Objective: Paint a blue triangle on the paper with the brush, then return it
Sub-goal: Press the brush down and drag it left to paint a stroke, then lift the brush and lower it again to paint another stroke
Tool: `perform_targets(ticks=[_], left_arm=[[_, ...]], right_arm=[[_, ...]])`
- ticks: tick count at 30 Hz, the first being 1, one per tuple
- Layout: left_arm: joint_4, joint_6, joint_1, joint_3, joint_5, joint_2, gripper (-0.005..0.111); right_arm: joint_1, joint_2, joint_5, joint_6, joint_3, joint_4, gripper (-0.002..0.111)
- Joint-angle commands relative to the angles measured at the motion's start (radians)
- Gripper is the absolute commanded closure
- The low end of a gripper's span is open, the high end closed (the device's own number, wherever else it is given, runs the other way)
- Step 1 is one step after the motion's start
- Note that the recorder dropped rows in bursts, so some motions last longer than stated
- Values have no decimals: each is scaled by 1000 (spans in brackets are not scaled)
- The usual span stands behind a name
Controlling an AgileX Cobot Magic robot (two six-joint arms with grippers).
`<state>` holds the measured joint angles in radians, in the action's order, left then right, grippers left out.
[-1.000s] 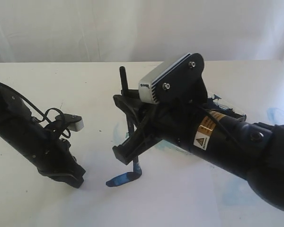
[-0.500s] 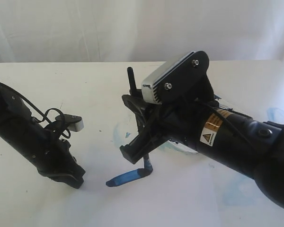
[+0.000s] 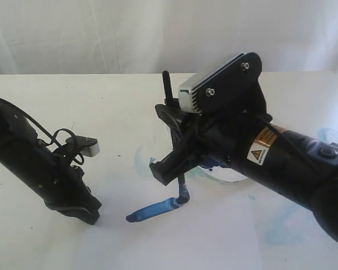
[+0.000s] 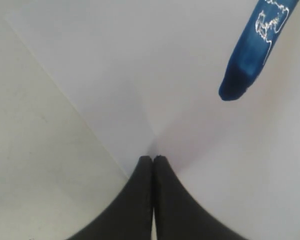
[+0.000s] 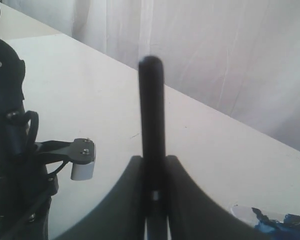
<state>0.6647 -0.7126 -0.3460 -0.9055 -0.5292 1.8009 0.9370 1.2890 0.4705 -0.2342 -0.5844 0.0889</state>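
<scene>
1. Exterior view: a cream table [image 3: 90, 101] stands before a white curtain [image 3: 101, 34].
   - The paper [image 3: 214, 236] lies on the table, with faint pale-blue smears [image 3: 139, 160] on and around it.
   - The right gripper [image 3: 177, 154] is clamped on the brush [image 3: 167, 87], which stands nearly upright.
   - The brush's wet tip touches the paper at the end of one thick blue stroke [image 3: 155, 209].
   - The bulky right arm [image 3: 281, 163] hides what lies behind it.
   - The left gripper [image 3: 87, 212] rests tip-down, well apart from the brush.
2. Left wrist view: the left gripper [image 4: 153, 160] has its jaws pressed together on nothing.
   - Its tips sit on the paper [image 4: 140, 60], just inside the paper's edge.
   - The blue stroke [image 4: 245, 70] ends nearby.
3. Right wrist view: the right gripper [image 5: 152, 172] pinches the brush [image 5: 151, 110] by its black handle.
   - The left arm [image 5: 10, 150] stands beyond.
   - A paint dish [image 5: 270, 220] with dark blue paint shows at the frame's corner.
</scene>
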Motion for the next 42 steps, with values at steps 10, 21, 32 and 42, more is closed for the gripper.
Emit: perform_targets(ticks=[10,21,32,42], left_arm=[[7,-1,-5,8,-19,3,107],[7,-1,-5,8,-21,3,107],[7,-1,-5,8,-23,3,107],[7,-1,-5,8,-23,3,107]], right_arm=[[-1,-91,-21,194,-1,-3,108],[66,-75,131,290,-1,144,108],[338,4,369,-191,-1,774,108],[369,152,435,-182,-59,779,108]])
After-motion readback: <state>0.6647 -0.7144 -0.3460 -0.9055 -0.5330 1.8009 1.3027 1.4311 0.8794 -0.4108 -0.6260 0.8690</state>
